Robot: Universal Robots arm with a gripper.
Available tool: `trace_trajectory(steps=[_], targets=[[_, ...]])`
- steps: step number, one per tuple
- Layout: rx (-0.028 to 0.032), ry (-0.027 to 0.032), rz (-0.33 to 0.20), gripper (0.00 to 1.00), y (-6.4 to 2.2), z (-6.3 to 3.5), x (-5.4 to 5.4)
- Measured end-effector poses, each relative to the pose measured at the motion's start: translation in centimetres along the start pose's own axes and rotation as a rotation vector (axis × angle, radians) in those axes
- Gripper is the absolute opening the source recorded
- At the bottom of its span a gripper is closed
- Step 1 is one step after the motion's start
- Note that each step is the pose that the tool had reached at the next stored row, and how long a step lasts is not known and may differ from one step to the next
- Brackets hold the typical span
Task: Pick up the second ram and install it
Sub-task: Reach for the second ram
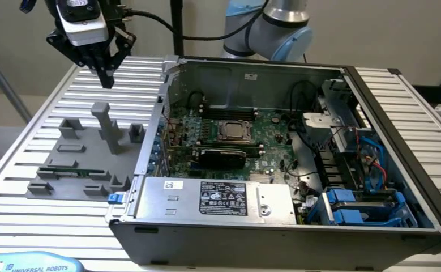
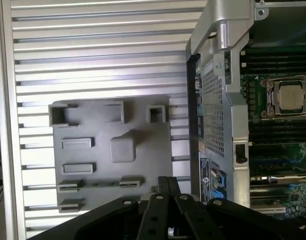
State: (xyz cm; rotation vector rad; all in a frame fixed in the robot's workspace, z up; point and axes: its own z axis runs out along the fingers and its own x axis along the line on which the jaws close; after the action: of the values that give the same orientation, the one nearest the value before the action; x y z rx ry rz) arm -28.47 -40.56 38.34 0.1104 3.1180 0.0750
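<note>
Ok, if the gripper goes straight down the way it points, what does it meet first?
Most likely the grey fixture plate, near its edge toward the computer case; possibly the slatted table right beside it. The gripper hangs high above, so depth is hard to judge.

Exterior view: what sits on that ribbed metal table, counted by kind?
Open grey metal computer case: 1
Grey plastic tray with blocks and posts: 1
Long thin green memory stick, lying in the tray: 1
Total: 3
</note>
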Motion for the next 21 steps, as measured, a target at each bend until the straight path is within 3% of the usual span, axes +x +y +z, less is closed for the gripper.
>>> trace_trajectory(steps=[17, 21], targets=[[0.0000, 0.0000, 0.000, 0.11, -1.23, 1.84, 7.7], [0.0001, 0.0007, 0.000, 0.11, -1.85, 2.10, 8.7]])
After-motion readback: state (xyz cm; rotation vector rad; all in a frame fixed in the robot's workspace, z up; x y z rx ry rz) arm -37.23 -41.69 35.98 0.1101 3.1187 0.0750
